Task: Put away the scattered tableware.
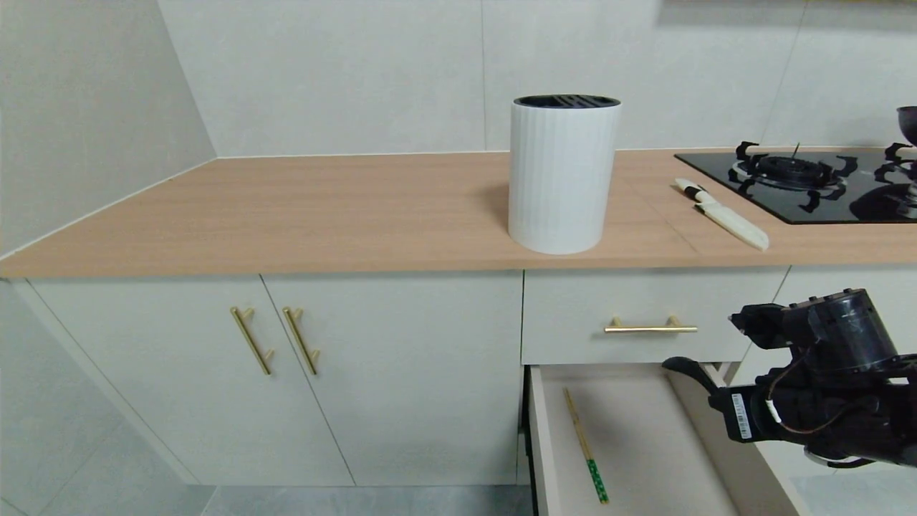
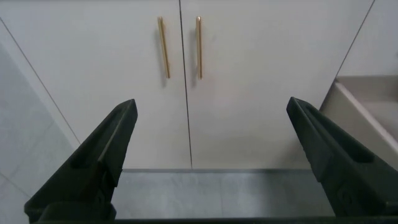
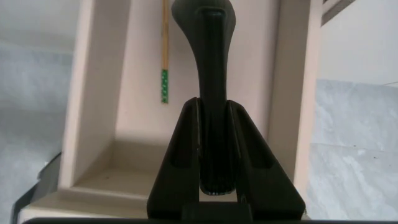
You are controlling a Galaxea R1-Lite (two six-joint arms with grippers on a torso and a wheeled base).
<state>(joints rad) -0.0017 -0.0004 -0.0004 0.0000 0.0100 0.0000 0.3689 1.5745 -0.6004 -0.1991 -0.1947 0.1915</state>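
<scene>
Tableware sits in two places. A white knife (image 1: 720,213) lies flat on the wooden counter (image 1: 322,208), between the tall white holder (image 1: 562,175) and the black stove (image 1: 802,179). It touches neither one. The holder stands upright and has a dark top with slots.

Under the counter, the bottom drawer (image 1: 544,430) is pulled out. A thin wooden chopstick (image 1: 584,444) with a green end lies flat on the drawer floor, near the left wall. It is hard to tell if it is one stick or two. The small drawer above it is closed and has a gold handle (image 1: 650,328).

The right gripper (image 1: 716,401) is over the right side of the open drawer. Its two fingers are squeezed tight on a long black tool (image 3: 208,37). The rounded tip of the tool sticks out past the fingers and points at the back of the drawer. What kind of tool it is cannot be told.

The left gripper (image 2: 211,106) is down low, facing the two white cupboard doors (image 2: 249,93) with gold handles (image 2: 163,46). Its fingers are spread wide apart with nothing between them.
</scene>
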